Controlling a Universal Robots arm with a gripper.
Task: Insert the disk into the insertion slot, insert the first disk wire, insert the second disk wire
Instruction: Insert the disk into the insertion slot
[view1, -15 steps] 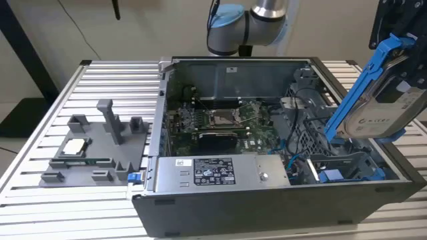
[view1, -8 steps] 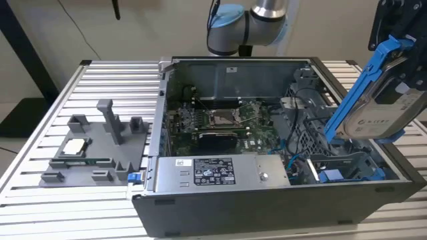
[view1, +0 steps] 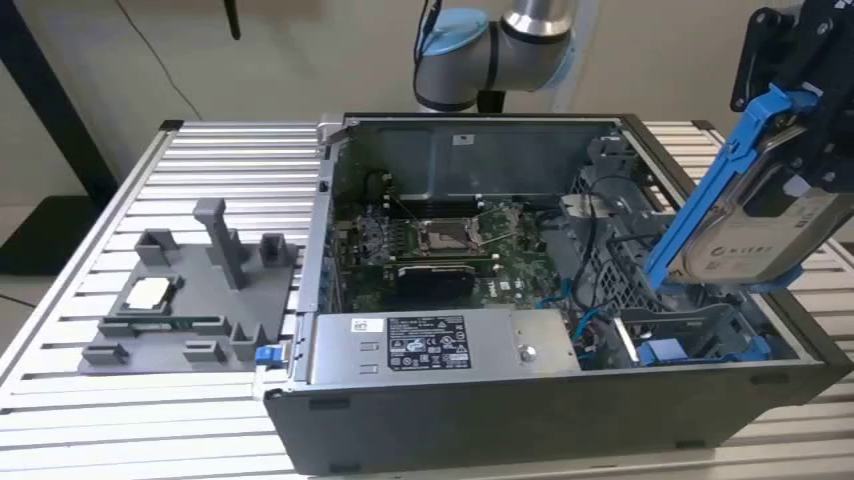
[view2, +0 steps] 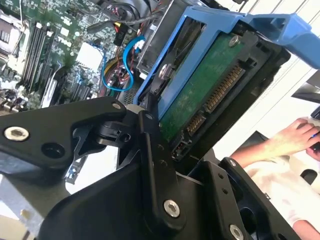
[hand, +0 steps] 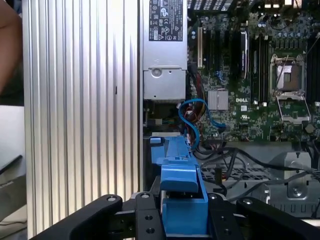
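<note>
The black gripper (hand: 184, 212) clasped the silver-grey rectangular disk (view1: 754, 228), blue-framed, tilted above the open grey metal computer case (view1: 534, 430).

Disk (view1: 755, 238) silver, blue-framed, steeply tilted, raised above insertion slot (view1: 687, 335), not inserted.

Exterior view oblique; both wrist views share motherboard (hand: 235, 115) (view2: 60, 30).

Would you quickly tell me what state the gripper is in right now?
Gripper: shut on the disk, which it holds tilted above the open computer case.
</note>
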